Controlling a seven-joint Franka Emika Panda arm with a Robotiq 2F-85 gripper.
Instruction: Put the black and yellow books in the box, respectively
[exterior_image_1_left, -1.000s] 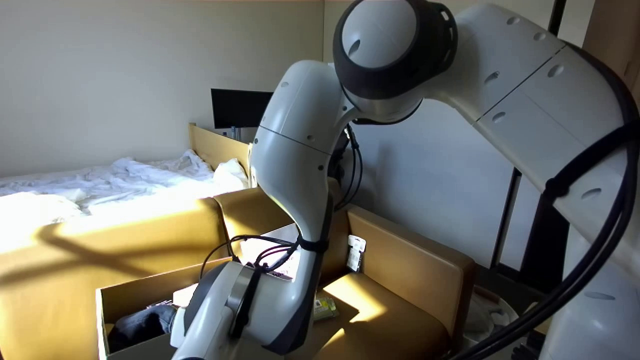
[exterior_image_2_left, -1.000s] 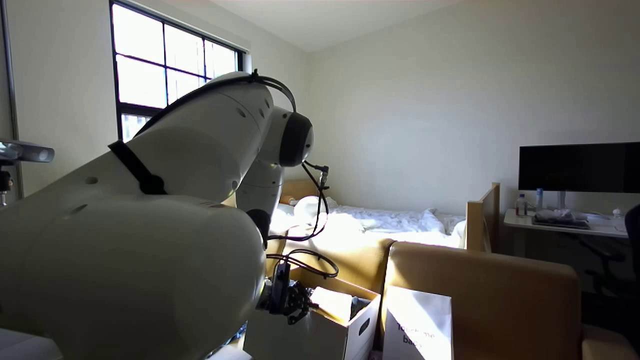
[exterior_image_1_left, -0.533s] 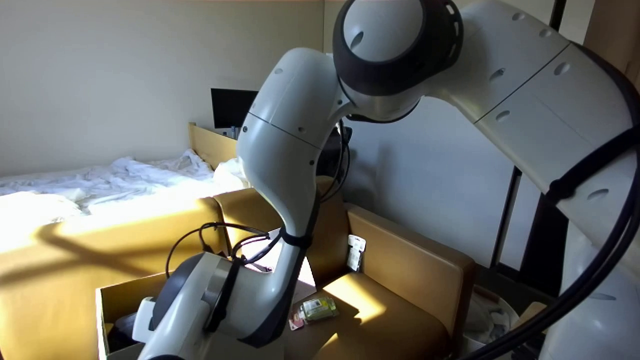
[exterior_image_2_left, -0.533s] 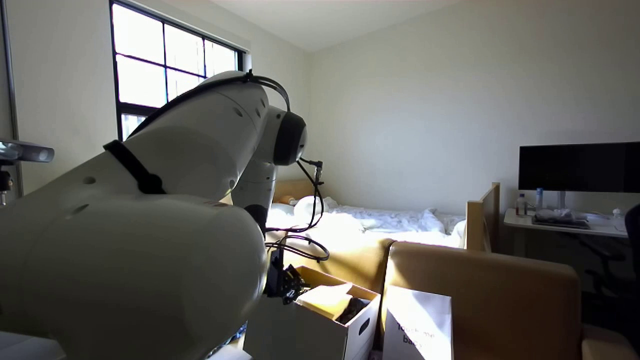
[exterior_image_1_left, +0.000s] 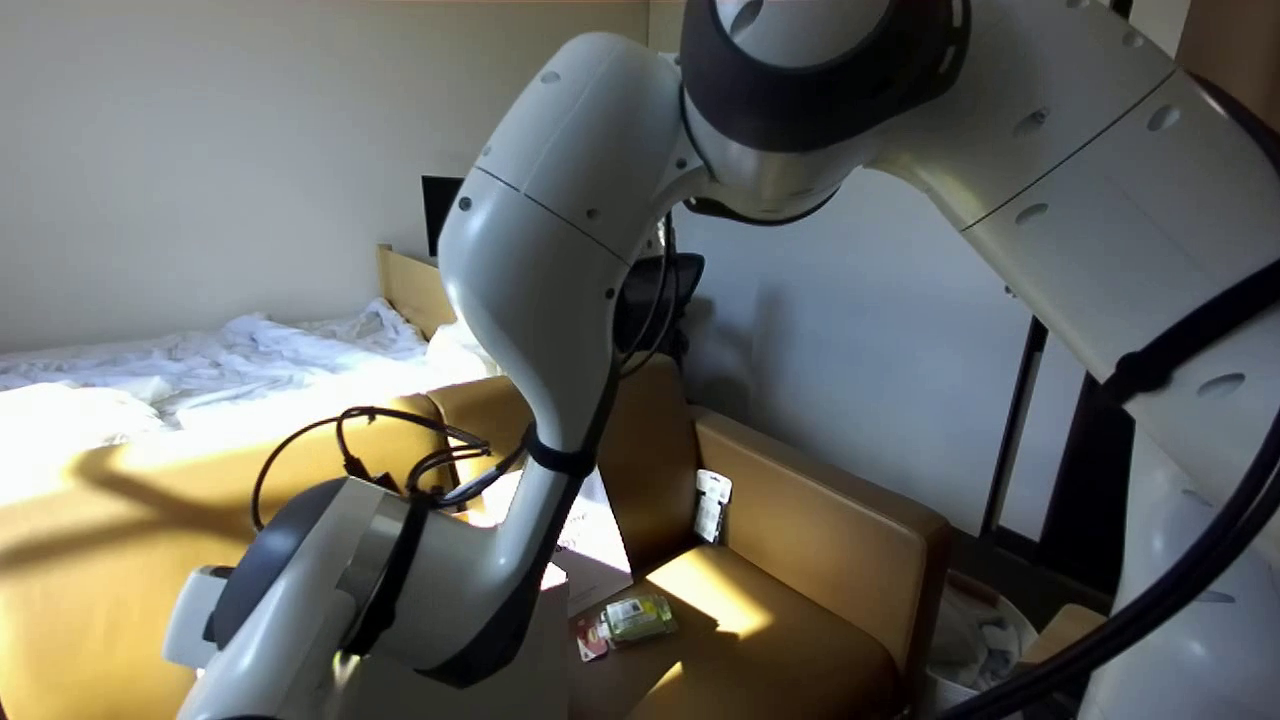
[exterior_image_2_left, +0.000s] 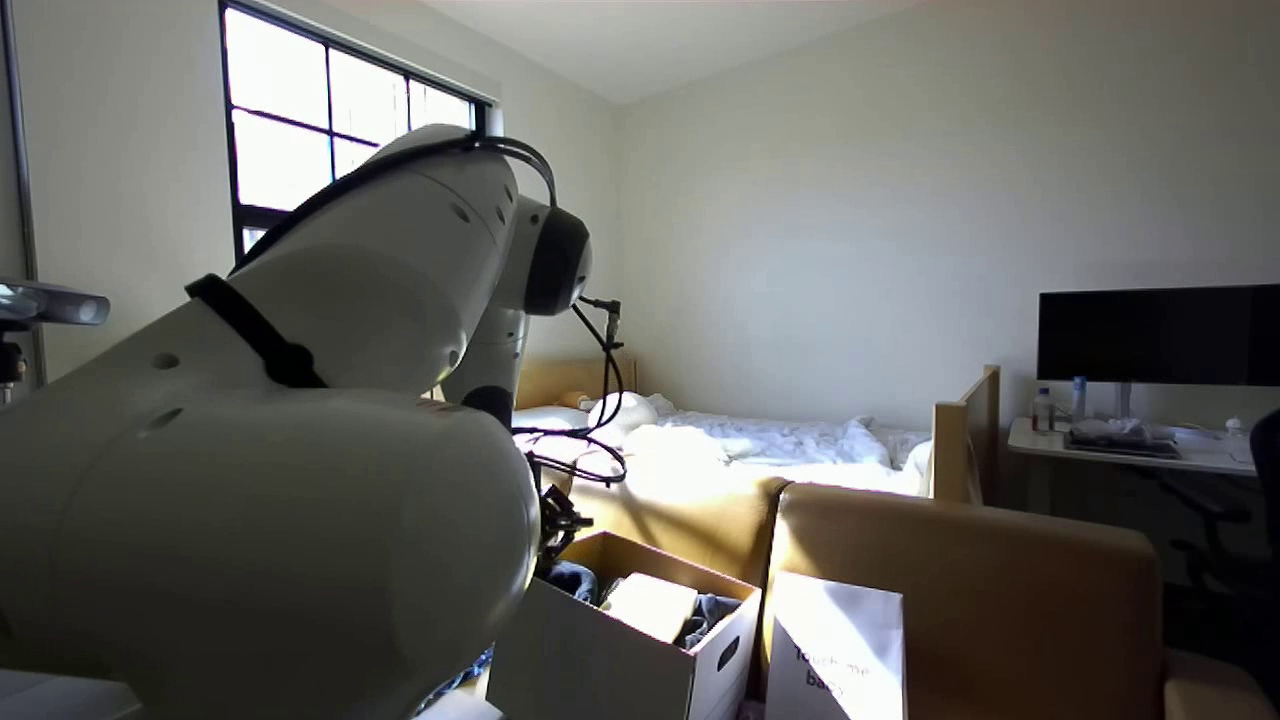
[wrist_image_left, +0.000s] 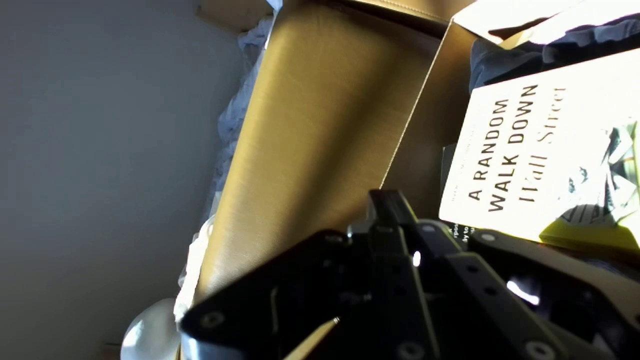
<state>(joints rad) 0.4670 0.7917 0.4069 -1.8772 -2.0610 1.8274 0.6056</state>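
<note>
1. The yellow book (wrist_image_left: 545, 150) is inside the box (exterior_image_2_left: 600, 655), face up, with its title, "A Random Walk Down Wall Street", readable in the wrist view. Sunlight bleaches most of the cover; yellow shows along the shaded lower edge.
2. A dark edge with white print pokes out from under that cover, close to the box's inner wall. I take it to be the black book (wrist_image_left: 459, 231), though too little shows to be certain.
3. In an exterior view, dark cloth (exterior_image_2_left: 712, 612) shows on either side of the yellow book within the box.
4. The claw (wrist_image_left: 401, 215) looks closed up: I can make out no gap between its fingertips, and nothing is held there. It is near one end of the box and apart from the yellow book; whether it is over the rim or just outside it, I cannot tell.
5. My judgement is that both placements are done. Black beneath yellow would fit the order in which the task names them.
6. No black or yellow book can be seen outside the box, so probably all that is left is taking the claw well away. The thing to watch would be a fingertip catching the rim on the way.
</note>
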